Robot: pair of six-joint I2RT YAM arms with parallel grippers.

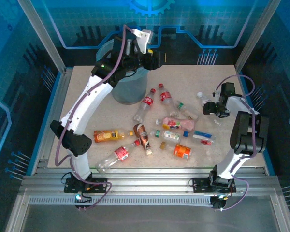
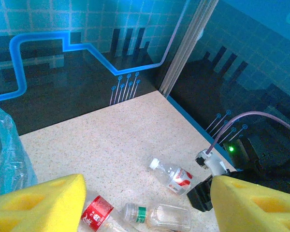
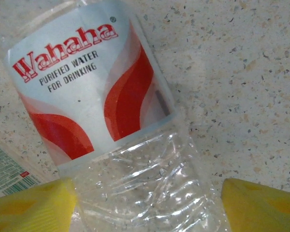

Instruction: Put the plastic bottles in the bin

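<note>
The Wahaha bottle (image 3: 111, 121), clear with a red-and-white label, lies on its side at the far right of the bench (image 1: 217, 77). Its long axis runs from a white cap at the far left toward the near right. The right end effector (image 3: 145, 208) sits right over it, open, with 1 yellow pad (image 3: 34, 205) on each flank of the clear body just below the label, so the jaws stand across the long axis. 1 pad looks to be against the plastic and the other just clear of it, so I judge the bottle not yet gripped.

The other plastic bottles (image 1: 145, 108), about 11, lie scattered on their sides across the middle of the bench. Beyond them, at the far left-centre and well apart from the Wahaha bottle, stands the bin (image 1: 128, 94). A carry there would have to go left over that scatter.

The left end effector (image 2: 147, 208) hangs open and empty by the bin's rim, beside its light-blue bag (image 2: 5, 145). The left arm covers the bin's mouth, so I cannot tell what is inside.
</note>
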